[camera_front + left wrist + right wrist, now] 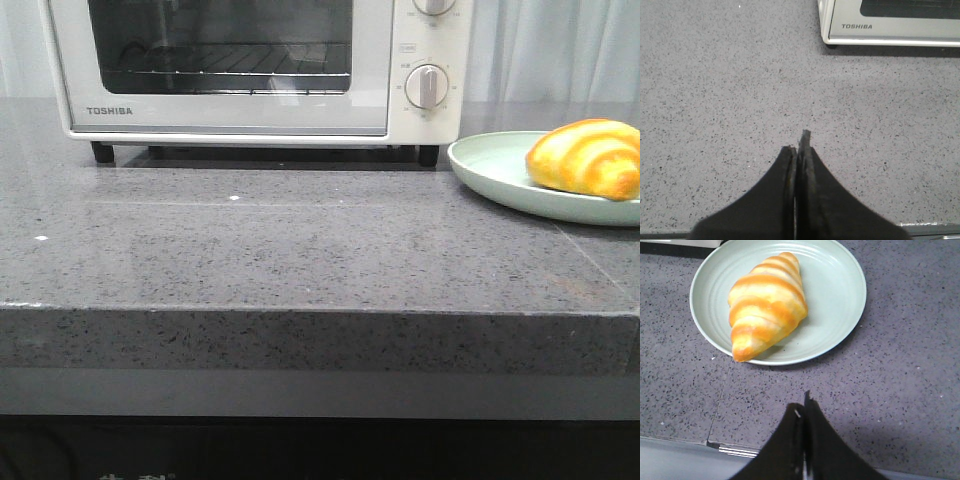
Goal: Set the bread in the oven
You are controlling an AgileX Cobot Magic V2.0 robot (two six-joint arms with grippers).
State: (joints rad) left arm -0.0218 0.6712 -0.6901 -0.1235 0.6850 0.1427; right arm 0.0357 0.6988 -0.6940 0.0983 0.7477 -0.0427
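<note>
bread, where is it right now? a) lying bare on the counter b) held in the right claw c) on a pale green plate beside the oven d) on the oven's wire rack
c: the bread rests on the pale green plate, which stands on the counter to the right of the oven, whose door is shut, with the right claw shut and empty short of the plate.

Front view: low, close to the table (300,250) edge, facing forward; oven (230,70) cropped at top, plate (500,180) cut off at right.

Left wrist view: above the table, looking down and forward past the left pincer (800,150); takes in the oven's lower left corner (840,30), shared with front view.

Right wrist view: looks down past the right pincer (804,412) onto the plate (840,290) and bread (765,305), close; both shared with front view.
</note>
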